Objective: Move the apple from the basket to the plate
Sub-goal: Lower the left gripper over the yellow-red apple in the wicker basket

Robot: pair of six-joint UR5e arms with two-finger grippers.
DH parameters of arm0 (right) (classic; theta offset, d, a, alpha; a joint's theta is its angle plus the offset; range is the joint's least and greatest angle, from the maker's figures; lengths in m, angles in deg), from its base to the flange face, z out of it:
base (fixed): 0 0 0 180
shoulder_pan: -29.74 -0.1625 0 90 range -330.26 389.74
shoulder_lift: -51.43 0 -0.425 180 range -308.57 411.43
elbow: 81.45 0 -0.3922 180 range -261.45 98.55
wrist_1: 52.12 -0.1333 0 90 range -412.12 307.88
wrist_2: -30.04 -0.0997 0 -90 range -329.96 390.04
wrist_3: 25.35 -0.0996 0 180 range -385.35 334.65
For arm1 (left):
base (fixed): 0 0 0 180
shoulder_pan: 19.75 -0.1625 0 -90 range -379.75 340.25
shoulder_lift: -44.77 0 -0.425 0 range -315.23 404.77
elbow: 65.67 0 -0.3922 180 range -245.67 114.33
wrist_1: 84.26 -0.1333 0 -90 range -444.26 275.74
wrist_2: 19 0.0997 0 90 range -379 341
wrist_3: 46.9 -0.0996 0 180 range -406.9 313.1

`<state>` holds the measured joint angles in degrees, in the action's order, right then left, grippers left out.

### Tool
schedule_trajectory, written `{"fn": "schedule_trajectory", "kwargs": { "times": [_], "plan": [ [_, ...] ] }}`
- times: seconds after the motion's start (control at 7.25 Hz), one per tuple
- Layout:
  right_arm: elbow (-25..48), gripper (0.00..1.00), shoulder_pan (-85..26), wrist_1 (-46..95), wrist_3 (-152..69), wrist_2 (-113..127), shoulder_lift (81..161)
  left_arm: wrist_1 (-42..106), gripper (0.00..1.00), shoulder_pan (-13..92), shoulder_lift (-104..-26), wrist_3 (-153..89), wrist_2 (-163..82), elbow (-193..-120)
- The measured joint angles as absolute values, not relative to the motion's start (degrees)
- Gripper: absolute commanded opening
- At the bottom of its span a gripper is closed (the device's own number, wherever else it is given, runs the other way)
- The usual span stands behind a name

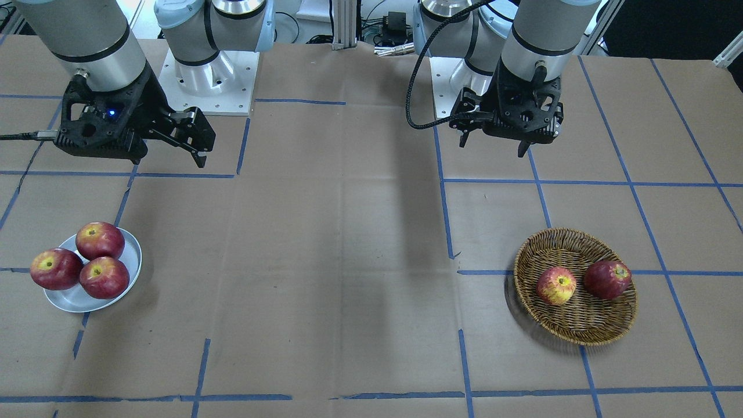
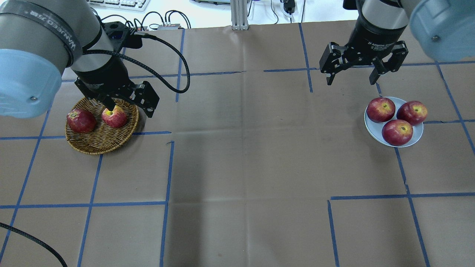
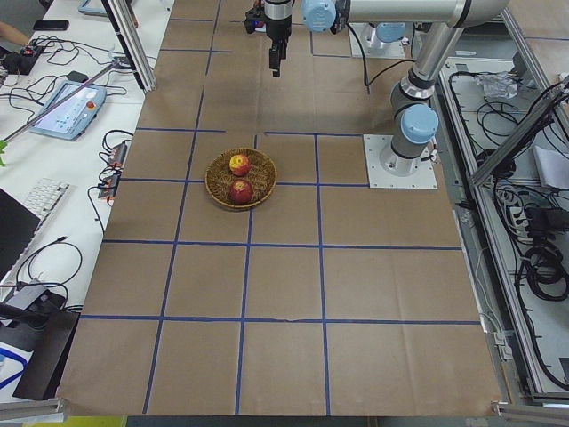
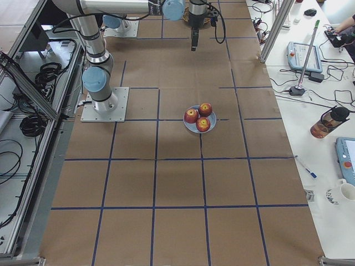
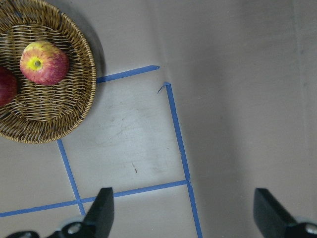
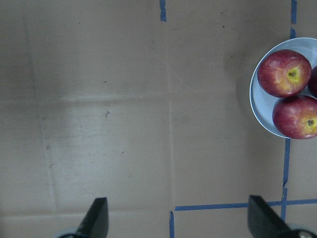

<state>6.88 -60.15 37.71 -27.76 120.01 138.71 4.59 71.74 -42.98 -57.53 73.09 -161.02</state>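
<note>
Brown paper marked off in blue tape squares covers the table (image 2: pixel 241 159). At the left, seen from behind the robot, the wicker basket (image 2: pixel 97 145) holds two fruits. The pale, yellow-patched apple (image 2: pixel 115 118) lies stem up on its right side, close beside a darker apple (image 2: pixel 81 121). The left gripper (image 1: pixel 493 146) hangs above the table near the basket, its jaws spread wide and holding nothing. Across the bare middle, the right gripper (image 2: pixel 350 82) hovers likewise wide open and empty. Just below it in the overhead view, the grey-white plate (image 2: pixel 372 128) carries three red apples (image 2: pixel 397 132) clustered together.
</note>
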Motion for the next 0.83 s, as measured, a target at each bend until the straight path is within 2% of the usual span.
{"fn": "schedule_trajectory", "kwargs": {
  "times": [0.83],
  "plan": [
    [6.9,1.0,-60.1,37.7,-27.8,120.0,138.7,2.8,0.99,71.7,-44.0,-57.5,73.2,-160.8]
  ]
}}
